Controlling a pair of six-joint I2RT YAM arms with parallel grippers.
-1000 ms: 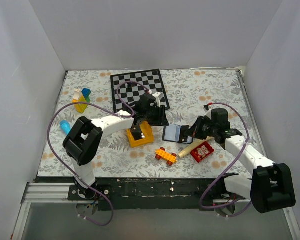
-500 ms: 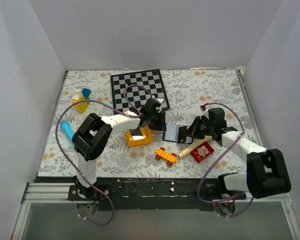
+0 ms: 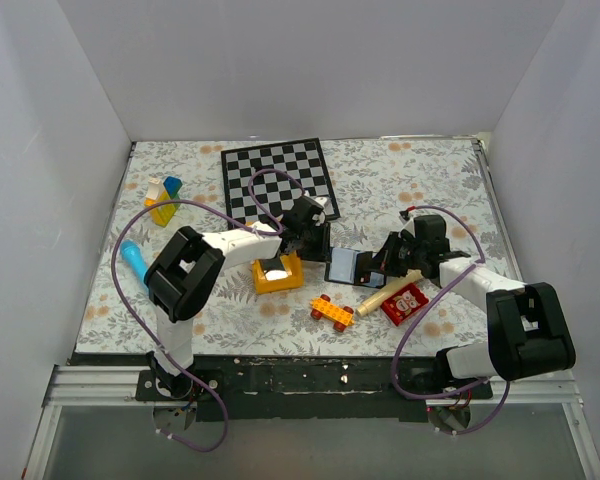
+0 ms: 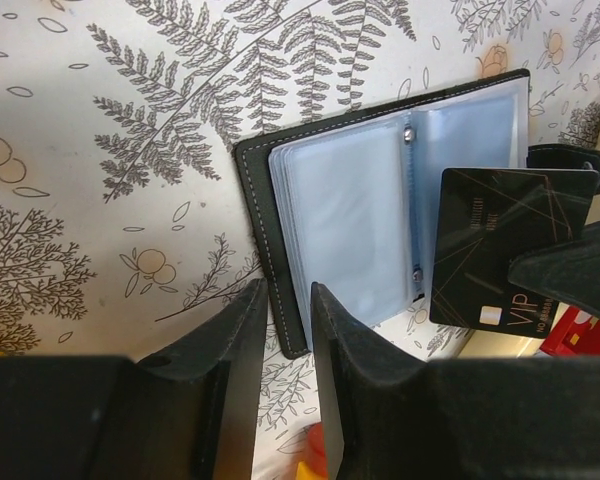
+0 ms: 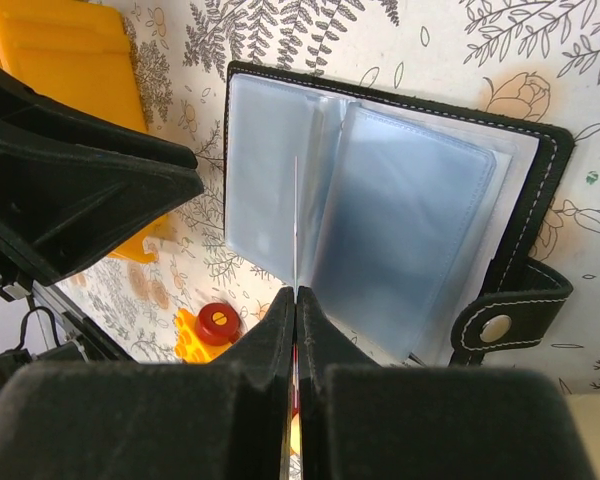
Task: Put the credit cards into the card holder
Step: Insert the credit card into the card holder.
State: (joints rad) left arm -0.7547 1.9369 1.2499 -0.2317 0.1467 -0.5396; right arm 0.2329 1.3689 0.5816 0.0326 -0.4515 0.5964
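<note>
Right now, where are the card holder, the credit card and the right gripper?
card holder (image 4: 340, 200): left wrist view, clear sleeve.
credit card (image 4: 490, 250): left wrist view, card face.
right gripper (image 5: 295, 298): right wrist view, between fingertips.

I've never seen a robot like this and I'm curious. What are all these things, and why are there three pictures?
These are two robot arms at a flowery table. One camera looks down from above; one rides on each wrist, so you see close-ups. The right pincer pinches a thin black card over the open wallet. The left pincer hovers at the wallet's edge, slightly open, holding nothing. Nearby lie a checkerboard, a yellow box and a toy car.
</note>
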